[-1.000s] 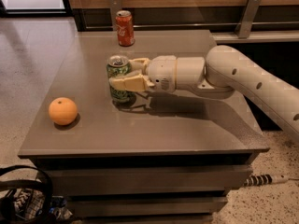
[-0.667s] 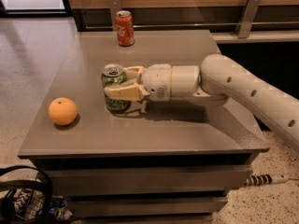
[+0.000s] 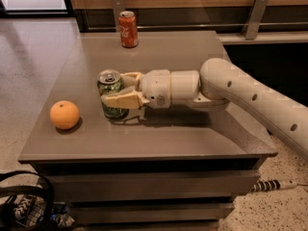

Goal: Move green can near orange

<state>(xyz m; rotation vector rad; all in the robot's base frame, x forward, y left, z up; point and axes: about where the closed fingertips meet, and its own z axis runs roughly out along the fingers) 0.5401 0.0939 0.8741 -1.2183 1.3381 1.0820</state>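
While the gripper (image 3: 115, 88) reaches in from the right, low and roughly level over the table (image 3: 192, 138), it clamps the green can (image 3: 109, 81) at mid-body.

Camera view, single entry:
- Claw state: narrowed to can width and holding the green can. One pale finger (image 3: 122, 100) crosses the front of the can; the other sits behind it, near the rim.
- Can is upright, left of the table's centre. Cannot tell whether its base touches the top or rides just above it.
- Orange (image 3: 64, 114) rests near the left front corner, apart from the can, with bare table between them.
- Red cola can (image 3: 128, 29) stands at the far edge, well apart and not involved.

Judgement on the step in hand, the carry toward the orange:
- Travel left and slightly toward the front, with the can vertical.
- Stop just beside the fruit without touching it; a nudge would roll it toward the edge.
- Set the base flat before the fingers release.
- Withdraw to the right, so the fingers do not drag the can.
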